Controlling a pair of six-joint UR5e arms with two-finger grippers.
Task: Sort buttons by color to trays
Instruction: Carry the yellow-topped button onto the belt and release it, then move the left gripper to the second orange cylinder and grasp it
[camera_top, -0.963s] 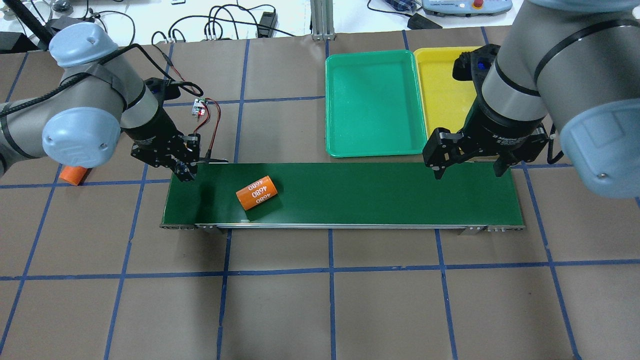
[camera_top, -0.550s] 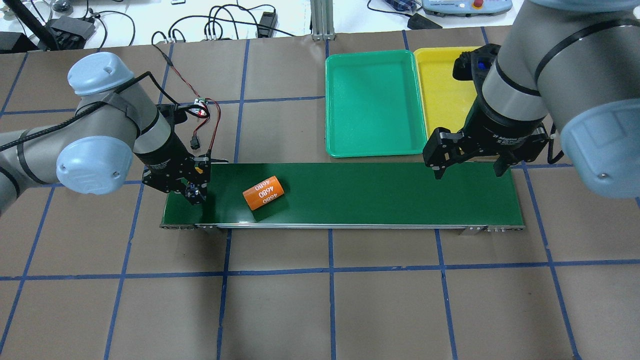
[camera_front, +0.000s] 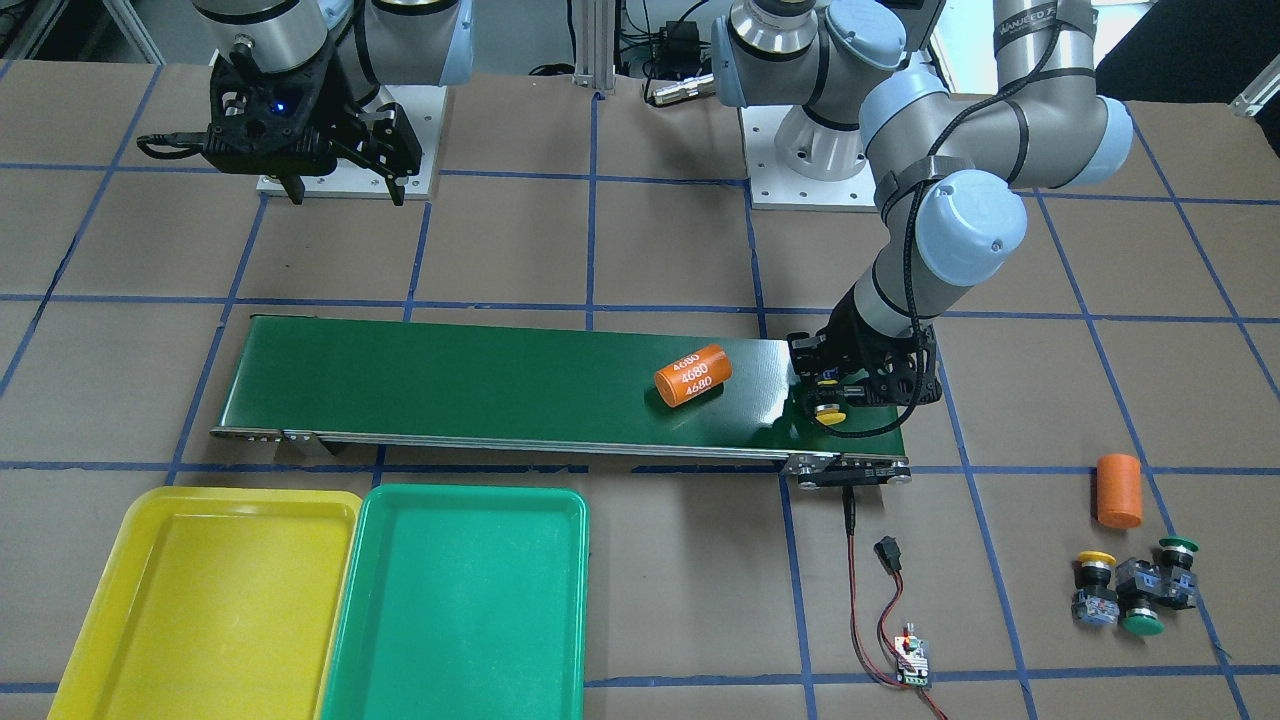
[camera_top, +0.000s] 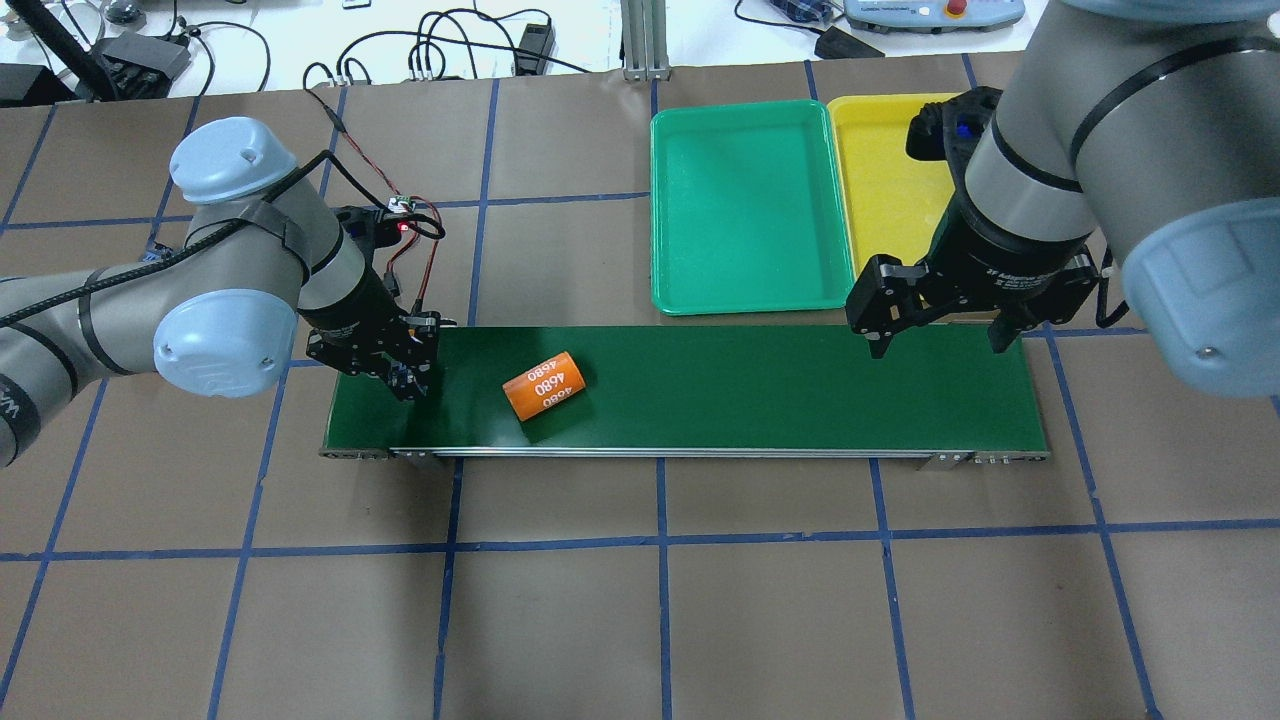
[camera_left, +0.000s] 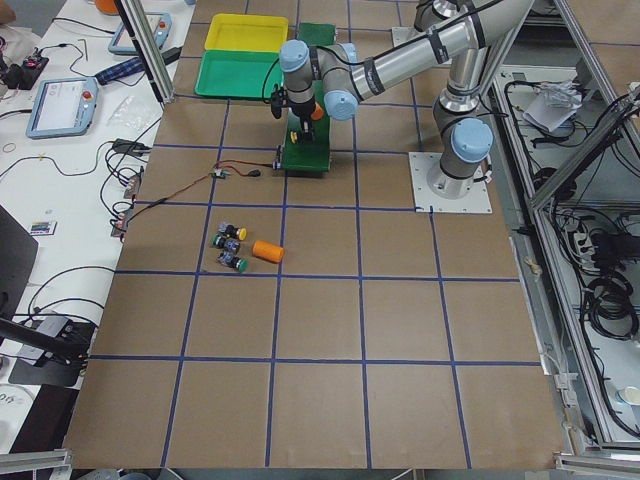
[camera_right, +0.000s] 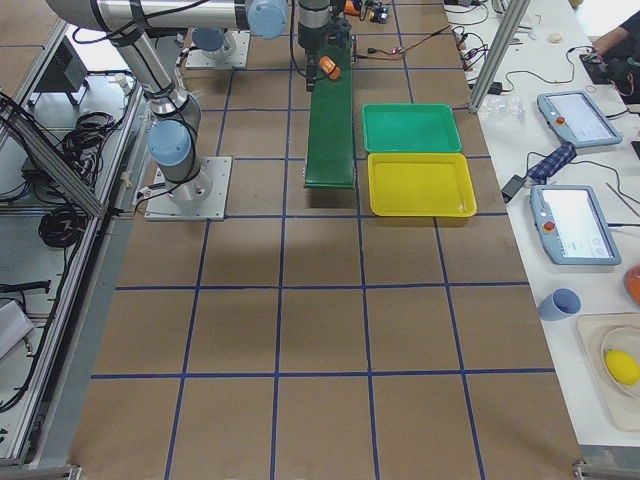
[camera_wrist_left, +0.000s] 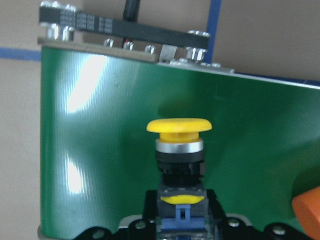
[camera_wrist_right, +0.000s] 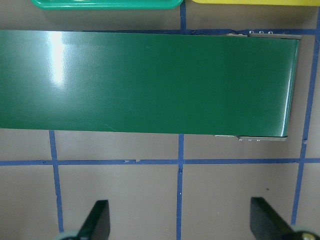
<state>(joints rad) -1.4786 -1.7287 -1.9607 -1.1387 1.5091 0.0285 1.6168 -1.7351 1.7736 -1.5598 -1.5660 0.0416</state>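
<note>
In the left pincer (camera_top: 410, 380) a yellow button (camera_wrist_left: 179, 145) is gripped over the belt (camera_front: 480, 385) end; three buttons (camera_front: 1135, 585) are seen on the table (camera_front: 650, 600), well apart from it. The right pincer (camera_top: 935, 335) is held spread, empty, trays (camera_top: 745, 205) just beyond.

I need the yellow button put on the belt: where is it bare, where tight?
The belt is bare from the orange cylinder to its end nearest the right gripper. Tight at the other end: only a short strip lies between the cylinder and the belt's edge, where the left gripper holds the yellow button.
</note>
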